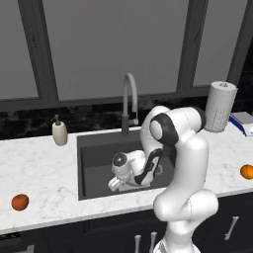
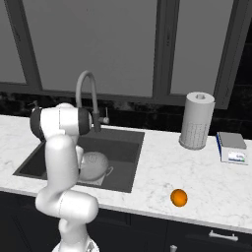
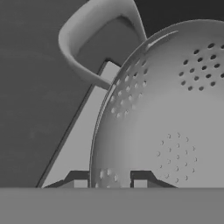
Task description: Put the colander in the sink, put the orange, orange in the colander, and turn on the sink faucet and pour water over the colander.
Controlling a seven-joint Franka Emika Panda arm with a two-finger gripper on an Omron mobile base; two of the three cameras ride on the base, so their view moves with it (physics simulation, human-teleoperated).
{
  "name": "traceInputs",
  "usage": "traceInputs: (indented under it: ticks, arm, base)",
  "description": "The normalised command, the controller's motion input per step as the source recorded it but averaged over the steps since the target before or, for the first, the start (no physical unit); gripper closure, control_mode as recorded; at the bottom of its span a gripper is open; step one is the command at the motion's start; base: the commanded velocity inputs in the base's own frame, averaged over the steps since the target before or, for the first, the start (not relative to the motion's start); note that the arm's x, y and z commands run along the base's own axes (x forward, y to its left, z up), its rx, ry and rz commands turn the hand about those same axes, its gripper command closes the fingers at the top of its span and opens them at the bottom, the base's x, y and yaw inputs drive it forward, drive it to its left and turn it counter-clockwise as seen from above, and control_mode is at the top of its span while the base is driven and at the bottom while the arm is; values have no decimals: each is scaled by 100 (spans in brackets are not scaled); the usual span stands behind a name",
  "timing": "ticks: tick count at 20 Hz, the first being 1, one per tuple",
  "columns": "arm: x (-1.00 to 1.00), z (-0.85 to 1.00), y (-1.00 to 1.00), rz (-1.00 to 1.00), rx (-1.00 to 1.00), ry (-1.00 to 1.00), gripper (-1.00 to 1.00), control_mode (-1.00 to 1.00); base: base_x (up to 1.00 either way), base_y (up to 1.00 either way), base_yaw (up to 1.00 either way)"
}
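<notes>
My gripper (image 3: 109, 181) is down inside the dark sink (image 1: 94, 163), open at the rim of the silvery perforated colander (image 3: 166, 113), with one fingertip on each side of the rim. One loop handle (image 3: 96, 39) sticks out above a lighter patch of the sink floor. From the right base view the colander (image 2: 93, 165) sits low in the basin (image 2: 120, 147), partly behind my arm. A reddish orange (image 1: 20, 202) lies on the left counter. A brighter orange (image 1: 247, 171) (image 2: 179, 197) lies on the right counter. The gooseneck faucet (image 1: 129, 99) (image 2: 87, 93) arches over the back of the sink.
A beige soap pump bottle (image 1: 60, 132) stands left of the sink. A paper towel roll (image 1: 220, 106) (image 2: 197, 120) and a small flat white and blue box (image 2: 232, 147) stand on the right counter. Dark windows run behind the counter.
</notes>
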Motion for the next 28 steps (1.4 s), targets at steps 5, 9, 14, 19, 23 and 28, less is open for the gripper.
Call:
traceInputs:
  ticks: [5,9,14,19,23,28]
  arm:
    - [13,-10,1,0,-5,5,100,-100]
    - [21,0,0,0,0,5,100,-100]
    - [25,0,0,0,0,4,100,-100]
    - [6,0,0,0,0,0,100,-100]
    - [0,0,0,0,0,0,-100,-100]
    - [0,8,0,0,0,0,-100,-100]
  base:
    - [0,0,0]
    - [0,0,0]
    - [0,0,0]
    - [0,0,0]
    - [0,0,0]
    - [0,0,0]
